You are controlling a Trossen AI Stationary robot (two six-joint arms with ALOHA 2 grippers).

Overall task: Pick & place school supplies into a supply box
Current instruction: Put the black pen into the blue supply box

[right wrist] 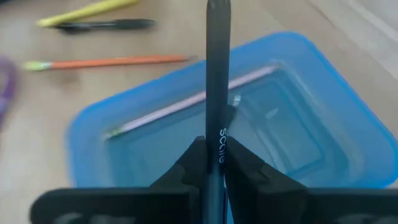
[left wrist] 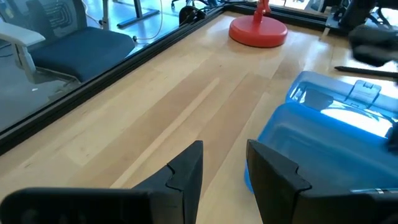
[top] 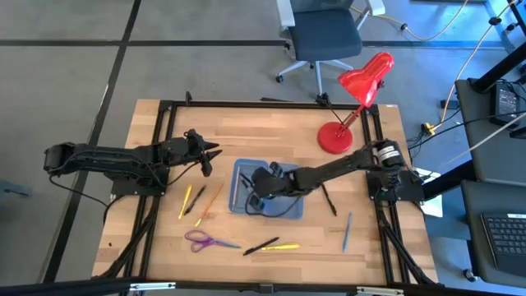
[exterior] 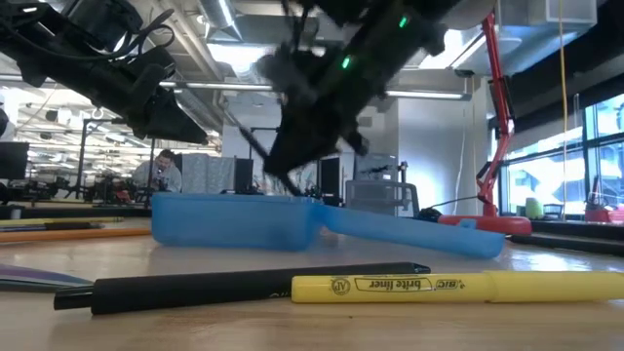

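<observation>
The blue supply box (top: 265, 200) lies open on the wooden table, and a thin pencil (right wrist: 186, 104) rests in its deep half (right wrist: 249, 118). My right gripper (top: 256, 186) hangs over that half, shut on a dark pen (right wrist: 217, 68). My left gripper (top: 210, 156) waits left of the box, open with nothing between its fingers (left wrist: 186, 171). On the table lie a yellow pencil (top: 186, 200), a black pen (top: 197, 200), an orange pencil (top: 213, 199), purple scissors (top: 202, 241), a black pen (exterior: 244, 287), a yellow highlighter (exterior: 458, 285) and a blue pen (top: 347, 231). My right gripper pinches the dark pen's shaft (right wrist: 218, 144), by its white lettering, between its two fingers. The fingers slant down from the table's right side, and the pen runs on forward past their tips. The pen is lifted clear above the box's deep half; its other end is hidden behind the fingers.
A red desk lamp (top: 355, 105) stands at the table's far right, its base (left wrist: 258, 30) beyond the box. Another black pen (top: 329, 200) lies right of the box, under my right arm. The box's flat lid (exterior: 409, 234) lies open beside the deep half.
</observation>
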